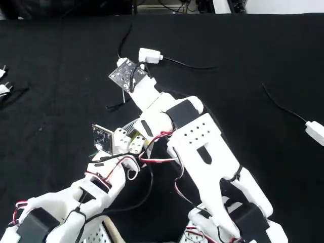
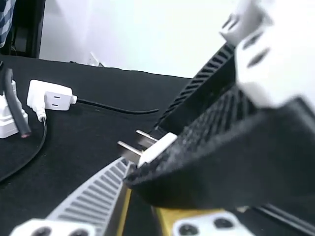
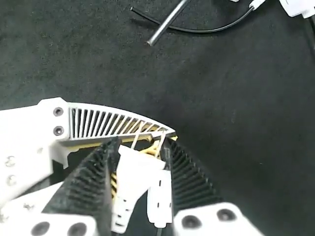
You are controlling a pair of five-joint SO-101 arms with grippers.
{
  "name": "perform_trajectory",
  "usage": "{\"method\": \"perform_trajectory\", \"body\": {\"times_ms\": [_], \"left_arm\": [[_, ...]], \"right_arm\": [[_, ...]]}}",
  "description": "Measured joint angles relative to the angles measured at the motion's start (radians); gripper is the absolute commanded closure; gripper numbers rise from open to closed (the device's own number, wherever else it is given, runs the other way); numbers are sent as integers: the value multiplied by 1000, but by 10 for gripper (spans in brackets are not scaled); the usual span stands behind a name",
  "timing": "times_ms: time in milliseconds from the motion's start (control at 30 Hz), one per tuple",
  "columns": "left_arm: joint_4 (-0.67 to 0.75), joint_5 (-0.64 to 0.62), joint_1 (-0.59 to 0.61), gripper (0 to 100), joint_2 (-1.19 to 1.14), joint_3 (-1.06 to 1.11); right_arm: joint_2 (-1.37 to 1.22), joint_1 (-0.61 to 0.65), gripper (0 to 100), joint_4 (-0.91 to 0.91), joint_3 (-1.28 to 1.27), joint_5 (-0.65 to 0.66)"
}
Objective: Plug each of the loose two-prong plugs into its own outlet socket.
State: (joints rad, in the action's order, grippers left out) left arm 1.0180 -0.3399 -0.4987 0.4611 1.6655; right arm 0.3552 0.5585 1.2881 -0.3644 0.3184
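A white two-prong plug [image 3: 133,182] sits between my right gripper's [image 3: 139,147] black ribbed fingers [image 3: 189,182], which are shut on it. Its prongs [image 2: 130,147] stick out bare past the black fingers [image 2: 231,147]. My left gripper [image 3: 113,123], white and ribbed with yellow padding, lies right against the prong end of the plug. From above, both grippers meet at the table's middle, left gripper [image 1: 132,132] beside right gripper [image 1: 147,129]. A white outlet socket [image 1: 150,55] on a black cable lies beyond them, its two slots showing in the left wrist view as socket [image 2: 49,96].
A second white socket [image 1: 315,130] on a thin cable lies at the right edge of the black table [image 1: 243,61]. Small white pieces [image 1: 4,88] lie at the left edge. A loose black cable end [image 3: 167,24] crosses the cloth.
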Motion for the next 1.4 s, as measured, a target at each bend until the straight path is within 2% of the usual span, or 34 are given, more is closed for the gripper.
{"method": "perform_trajectory", "body": {"times_ms": [200,400,533,700,967,1133,1233,1400], "left_arm": [[0,0,-2,969,0,0],[-69,0,3,969,2,0],[-74,0,3,969,2,0],[-25,0,54,968,2,0],[35,0,101,968,2,0],[35,0,101,968,2,0],[34,0,98,968,2,0],[-8,0,92,968,2,0]], "right_arm": [[40,-5,986,38,6,3],[155,-149,986,72,6,8],[175,-173,986,92,6,18],[181,-170,986,100,-23,103],[181,-170,986,100,-130,334],[181,-81,986,100,-192,422],[181,2,986,92,-196,430],[181,21,986,77,-196,416]]}}
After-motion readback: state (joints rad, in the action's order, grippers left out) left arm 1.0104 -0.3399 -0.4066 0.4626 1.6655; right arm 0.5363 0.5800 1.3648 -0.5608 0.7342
